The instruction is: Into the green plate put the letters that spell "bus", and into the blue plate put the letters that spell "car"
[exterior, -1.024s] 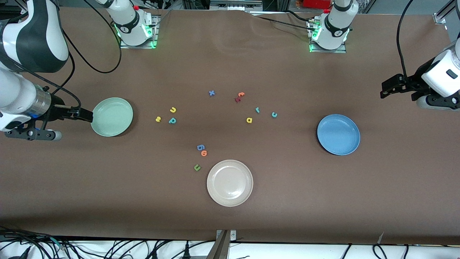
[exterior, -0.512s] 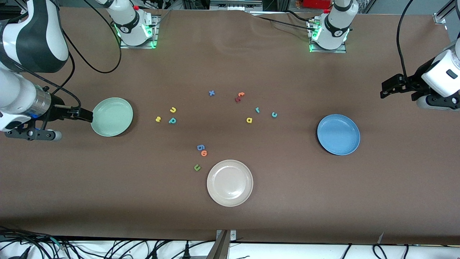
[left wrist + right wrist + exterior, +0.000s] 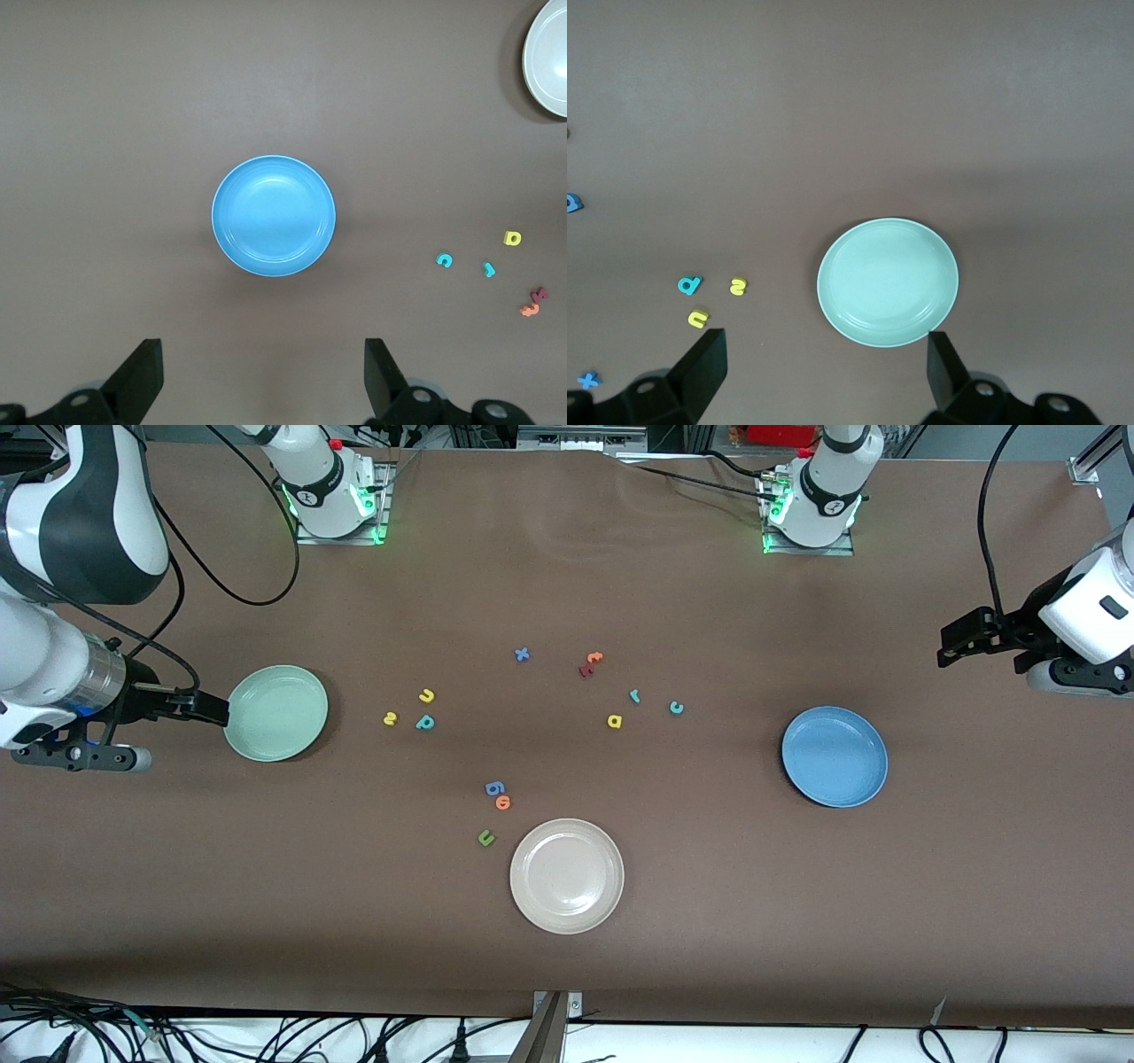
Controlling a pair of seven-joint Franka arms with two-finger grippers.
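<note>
Both hands hang wide open and hold nothing: the right hand (image 3: pixel 208 710) over the worktop (image 3: pixel 567 965) just beside the green plate (image 3: pixel 275 713), the left hand (image 3: pixel 961 642) near the blue plate (image 3: pixel 834 755). Between the plates lie the yellow "u" (image 3: pixel 427 696), yellow "s" (image 3: pixel 390 718), teal "b" (image 3: pixel 425 723), teal "c" (image 3: pixel 676 708), yellow "a" (image 3: pixel 614 721) and teal "r" (image 3: pixel 634 695).

left claw (image 3: pixel 952 642) open, raised, right claw (image 3: pixel 208 710) open, raised

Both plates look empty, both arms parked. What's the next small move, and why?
Probably send the open right gripper, now beside the empty green plate, over to the yellow "s", the nearest "bus" letter. The open left gripper waits at its own end, and all letters lie loose on the table.
</note>
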